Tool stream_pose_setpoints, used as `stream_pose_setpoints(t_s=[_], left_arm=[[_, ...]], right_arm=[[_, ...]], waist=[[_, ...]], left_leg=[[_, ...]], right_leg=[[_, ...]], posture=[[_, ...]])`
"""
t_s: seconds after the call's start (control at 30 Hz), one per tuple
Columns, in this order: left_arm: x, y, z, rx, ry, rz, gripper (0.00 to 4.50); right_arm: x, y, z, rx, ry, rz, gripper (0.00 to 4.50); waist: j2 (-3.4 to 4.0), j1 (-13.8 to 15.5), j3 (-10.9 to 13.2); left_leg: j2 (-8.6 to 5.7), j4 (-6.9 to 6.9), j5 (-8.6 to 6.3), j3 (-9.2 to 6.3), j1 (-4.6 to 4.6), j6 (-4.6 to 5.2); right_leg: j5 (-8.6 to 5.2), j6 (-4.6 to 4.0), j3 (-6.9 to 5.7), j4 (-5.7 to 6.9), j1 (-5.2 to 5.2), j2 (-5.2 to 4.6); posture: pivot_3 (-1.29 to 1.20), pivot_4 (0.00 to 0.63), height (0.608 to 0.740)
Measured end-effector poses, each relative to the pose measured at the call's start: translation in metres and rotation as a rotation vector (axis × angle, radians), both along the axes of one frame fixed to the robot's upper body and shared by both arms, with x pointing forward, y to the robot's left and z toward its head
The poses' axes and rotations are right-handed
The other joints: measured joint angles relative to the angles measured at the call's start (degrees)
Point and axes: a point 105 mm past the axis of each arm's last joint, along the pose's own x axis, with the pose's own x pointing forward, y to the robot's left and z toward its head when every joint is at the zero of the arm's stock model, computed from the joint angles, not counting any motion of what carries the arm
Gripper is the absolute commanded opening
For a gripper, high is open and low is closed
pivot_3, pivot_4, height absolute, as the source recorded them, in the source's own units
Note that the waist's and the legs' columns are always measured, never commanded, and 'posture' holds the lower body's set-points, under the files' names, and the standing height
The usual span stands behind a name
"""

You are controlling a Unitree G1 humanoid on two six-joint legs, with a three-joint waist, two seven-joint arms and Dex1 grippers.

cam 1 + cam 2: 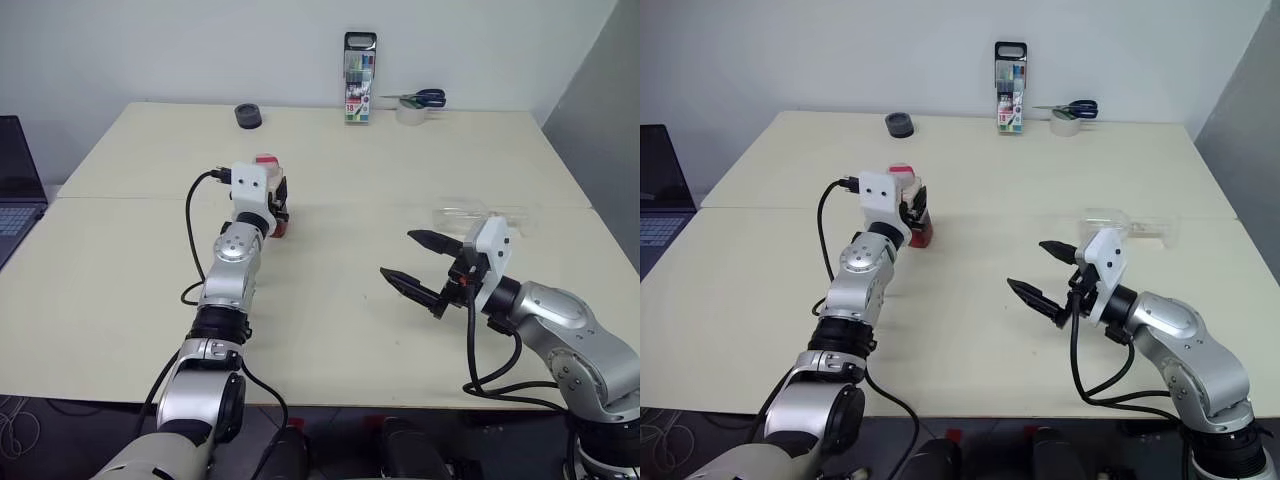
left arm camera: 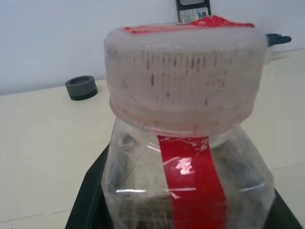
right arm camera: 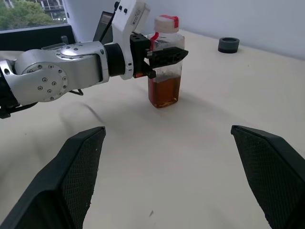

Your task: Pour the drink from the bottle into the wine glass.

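Note:
The bottle (image 3: 164, 71) stands upright on the cream table (image 1: 330, 310), left of centre. It is clear plastic with a red label strip and a whitish-pink cap (image 2: 186, 76). The amber drink (image 3: 164, 91) fills its lower part. My left gripper (image 3: 167, 56) is shut on the bottle's body just below the cap. The wine glass (image 1: 485, 215) is a clear shape that seems to lie on its side at the right of the table. My right gripper (image 1: 398, 255) hovers open in front of the glass, with nothing between its fingers, pointing toward the bottle.
At the back edge stand a marker-pen case (image 1: 359, 78), blue-handled scissors (image 1: 420, 98) and a tape roll (image 1: 410, 113). A small dark grey ring (image 1: 248, 116) lies at the back left. A laptop (image 1: 15, 190) sits off the table's left side.

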Motion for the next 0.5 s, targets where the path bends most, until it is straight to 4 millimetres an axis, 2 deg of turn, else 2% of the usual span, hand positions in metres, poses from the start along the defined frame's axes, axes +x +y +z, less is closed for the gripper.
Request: stream_pose_setpoints(t_s=[0.1,0.27,0.4,0.5], left_arm=[[-0.008,-0.007,-0.002,-0.021,-0.003,-0.092,1.72],[-0.026,-0.043,0.005,-0.039,0.002,-0.44,1.71],[-0.044,-0.069,0.008,-0.021,0.018,-0.705,1.71],[-0.059,-0.09,0.01,0.051,0.032,-0.913,1.71]], right_arm=[[-0.001,0.0,0.001,-0.005,-0.002,-0.003,4.5],[-0.005,-0.006,0.013,-0.035,-0.043,-0.056,4.5],[-0.008,-0.001,0.02,-0.018,-0.044,-0.096,4.5],[-0.003,0.003,0.023,-0.038,-0.028,-0.155,4.5]], waist=[[0.0,0.1,0.0],[-0.01,0.1,0.0],[0.0,0.0,0.0],[0.01,0.0,0.0]], left_leg=[[0.0,0.01,0.03,0.0,-0.05,-0.06],[-0.01,0.18,0.04,-0.06,-0.24,-0.07],[-0.01,0.19,0.04,-0.07,-0.26,-0.06],[-0.01,0.23,0.01,-0.08,-0.28,-0.02]], right_leg=[[0.0,0.0,-0.01,0.0,-0.04,-0.01],[0.0,0.0,-0.08,0.0,-0.1,0.0],[0.0,0.0,-0.09,0.01,-0.11,0.01],[0.01,0.01,-0.09,0.03,-0.12,0.02]], posture=[[0.0,0.15,0.74],[0.0,0.15,0.74],[0.0,0.15,0.74],[0.0,0.15,0.74]])
